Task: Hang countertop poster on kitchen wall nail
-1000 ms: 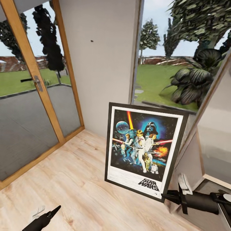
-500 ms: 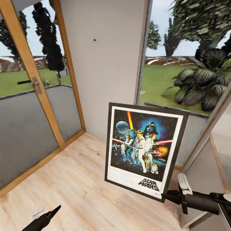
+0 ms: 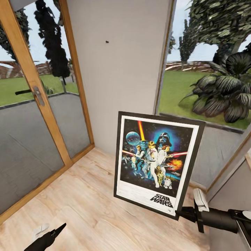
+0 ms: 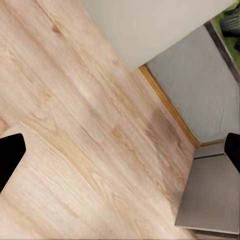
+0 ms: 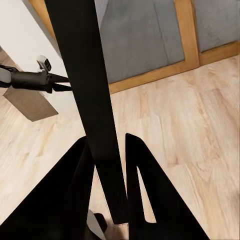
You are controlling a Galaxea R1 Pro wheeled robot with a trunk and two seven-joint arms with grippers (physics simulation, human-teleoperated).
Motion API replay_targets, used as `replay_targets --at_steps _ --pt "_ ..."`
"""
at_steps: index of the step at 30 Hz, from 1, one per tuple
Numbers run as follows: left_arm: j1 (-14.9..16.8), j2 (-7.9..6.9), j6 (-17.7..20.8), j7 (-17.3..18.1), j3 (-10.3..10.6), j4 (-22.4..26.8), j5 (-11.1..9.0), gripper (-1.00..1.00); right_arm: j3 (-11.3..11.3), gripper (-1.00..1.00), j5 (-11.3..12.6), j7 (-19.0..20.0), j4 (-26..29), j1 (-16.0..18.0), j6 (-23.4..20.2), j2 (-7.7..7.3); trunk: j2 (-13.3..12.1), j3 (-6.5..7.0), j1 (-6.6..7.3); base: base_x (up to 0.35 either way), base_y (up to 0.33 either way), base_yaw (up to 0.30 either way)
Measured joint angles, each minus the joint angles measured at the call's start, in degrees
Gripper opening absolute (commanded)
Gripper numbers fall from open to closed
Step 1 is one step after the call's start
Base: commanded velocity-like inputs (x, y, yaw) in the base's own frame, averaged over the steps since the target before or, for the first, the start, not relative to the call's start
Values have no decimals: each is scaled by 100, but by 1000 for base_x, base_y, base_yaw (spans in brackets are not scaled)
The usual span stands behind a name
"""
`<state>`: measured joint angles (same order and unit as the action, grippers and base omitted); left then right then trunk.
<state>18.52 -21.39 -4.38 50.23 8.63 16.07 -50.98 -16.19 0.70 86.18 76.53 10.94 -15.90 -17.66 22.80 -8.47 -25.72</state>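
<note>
Right gripper [image 3: 181,213] clamps the poster [image 3: 157,162] by its five-o'clock corner, upright. Left gripper [image 3: 57,230] hangs spread and empty above the wooden floor [image 3: 87,205].

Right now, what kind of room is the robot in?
Probably a corner of a house by the garden: pale wood-plank floor, a plain wall with a nail, and a wood-framed glass door looking onto lawn. The right gripper holds the poster upright.

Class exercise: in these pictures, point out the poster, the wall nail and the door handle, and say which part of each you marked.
poster [image 3: 157,160]: head view, middle of the printed artwork.
wall nail [image 3: 107,42]: head view, its dark head on the grey wall.
door handle [image 3: 37,94]: head view, the metal plate on the wooden door frame.
</note>
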Motion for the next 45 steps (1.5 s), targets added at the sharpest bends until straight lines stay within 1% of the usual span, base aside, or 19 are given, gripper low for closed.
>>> replay_targets --at_steps 9,20,45 --pt "-1 0 0 0 -3 -2 0 100 1 -100 0 0 -4 0 3 32 0 0 0 310 202 0" --pt "-2 -1 0 1 0 -2 0 100 -4 -100 0 0 -7 0 11 44 0 0 -1 260 270 0" --pt "-1 -1 -5 9 -5 -2 -1 100 -4 -100 0 0 -8 0 12 44 0 0 -1 203 309 0"
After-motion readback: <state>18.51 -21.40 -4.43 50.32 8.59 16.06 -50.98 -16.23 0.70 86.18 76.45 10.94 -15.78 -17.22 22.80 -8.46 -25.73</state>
